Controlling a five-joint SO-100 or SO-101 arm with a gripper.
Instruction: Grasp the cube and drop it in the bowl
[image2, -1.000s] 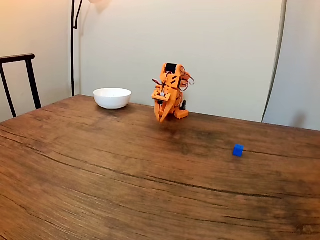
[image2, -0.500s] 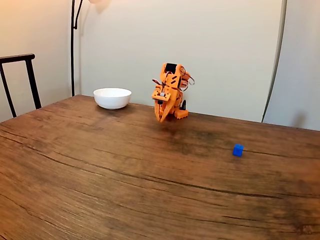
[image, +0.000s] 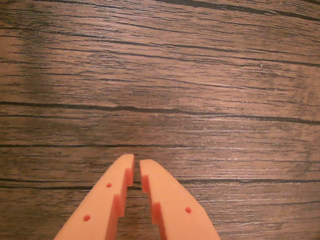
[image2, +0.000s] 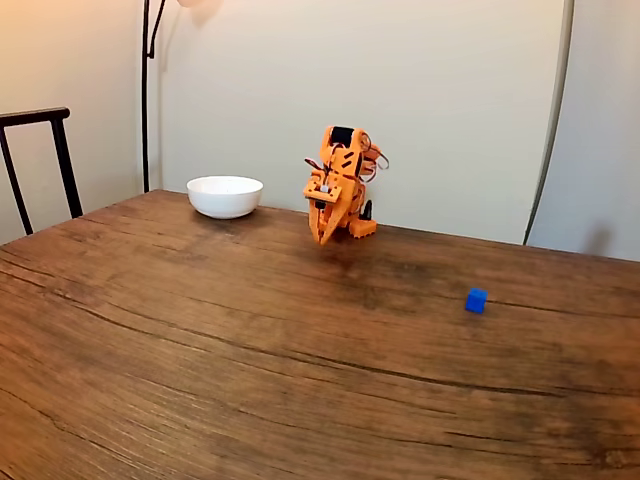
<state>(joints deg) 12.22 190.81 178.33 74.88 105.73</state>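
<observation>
The orange arm (image2: 340, 185) sits folded at the far side of the wooden desk (image2: 250, 340), close to the wall. Its jaws (image: 137, 167) point down over bare wood; they are almost together, with only a thin gap, and hold nothing. The blue cube (image2: 476, 300) lies on the desk, well apart from the arm, to the right in the fixed view. The white bowl (image2: 225, 196) stands near the arm, on its left.
</observation>
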